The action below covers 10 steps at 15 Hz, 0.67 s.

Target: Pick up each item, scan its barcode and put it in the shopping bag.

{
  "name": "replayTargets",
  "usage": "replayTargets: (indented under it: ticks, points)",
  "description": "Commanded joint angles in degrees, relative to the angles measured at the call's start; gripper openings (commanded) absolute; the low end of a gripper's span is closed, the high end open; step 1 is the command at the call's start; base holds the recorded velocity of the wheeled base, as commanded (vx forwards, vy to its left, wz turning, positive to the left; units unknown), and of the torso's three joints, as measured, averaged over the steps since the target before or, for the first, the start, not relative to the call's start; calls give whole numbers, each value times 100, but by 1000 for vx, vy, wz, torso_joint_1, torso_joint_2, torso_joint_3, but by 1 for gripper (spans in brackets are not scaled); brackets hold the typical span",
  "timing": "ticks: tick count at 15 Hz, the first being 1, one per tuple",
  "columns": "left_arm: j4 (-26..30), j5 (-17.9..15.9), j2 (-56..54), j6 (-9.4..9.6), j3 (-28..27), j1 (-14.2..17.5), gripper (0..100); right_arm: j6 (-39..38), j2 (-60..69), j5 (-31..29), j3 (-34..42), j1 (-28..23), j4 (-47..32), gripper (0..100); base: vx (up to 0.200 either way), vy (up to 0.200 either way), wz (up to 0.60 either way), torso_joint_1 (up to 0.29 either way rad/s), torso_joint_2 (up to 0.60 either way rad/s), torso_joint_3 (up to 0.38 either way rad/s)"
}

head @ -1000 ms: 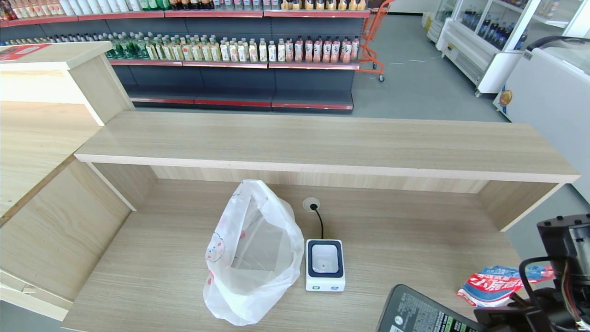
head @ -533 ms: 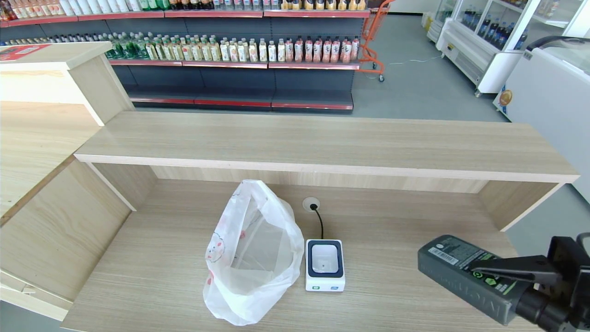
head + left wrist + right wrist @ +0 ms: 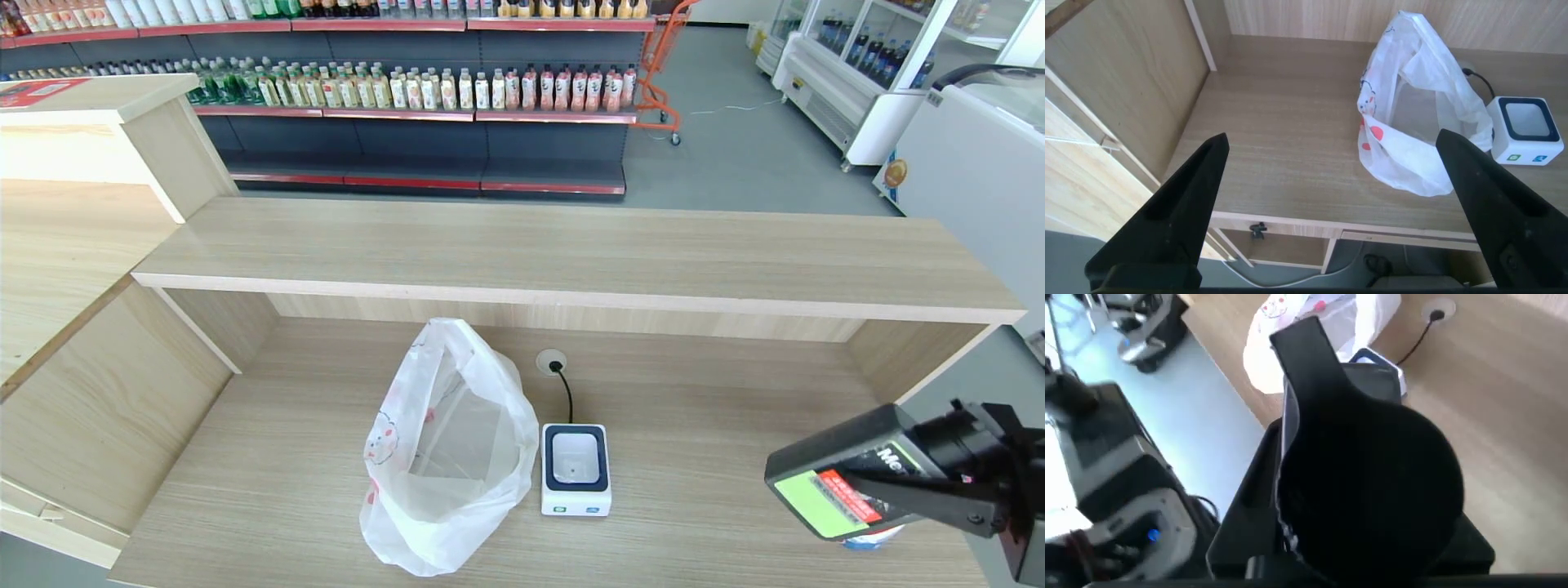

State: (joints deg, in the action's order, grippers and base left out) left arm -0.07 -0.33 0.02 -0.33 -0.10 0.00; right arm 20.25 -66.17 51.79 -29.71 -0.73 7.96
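Right claw (image 3: 898, 490): we see it clamped on the dark box (image 3: 816, 490), one finger across the labelled face, above the right end of the tabletop (image 3: 718, 425).
Dark box: held tilted in the air, green and red label facing up, well apart from the scanner (image 3: 575, 469).
Shopping bag (image 3: 449, 449): stands open mid-tabletop, touching or just beside the scanner's left side.
Scanner: white, dark-framed window facing up, cable running to a grommet behind it.
Left claw (image 3: 1331, 220): we find its fingers spread wide, holding nothing, above the tabletop's near left part.
Wrapper (image 3: 873, 537): a white and blue corner lies under the box.
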Motion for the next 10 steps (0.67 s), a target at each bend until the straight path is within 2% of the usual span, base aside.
replayTargets:
  ticks: [1,2,4,7,10]
  points:
    - [-1,-2,-2,-2,1,0,100,-2965,-1003,-1162,-729,820,197,0,0,0,0,0,0,0]
    - [-1,-2,-2,-2,1,0,100,-3334,-1363,-1390,-694,1110,206,0,0,0,0,0,0,0]
    - [-1,-2,-2,-2,1,0,100,-3378,-1996,-1786,-448,1541,250,0,0,0,0,0,0,0]
    - [-1,-2,-2,-2,1,0,100,-3440,-2796,-2164,-290,2033,988,0,0,0,0,0,0,0]
    - [-1,-2,-2,-2,1,0,100,-3422,-3569,-2401,-360,2288,1753,0,0,0,0,0,0,0]
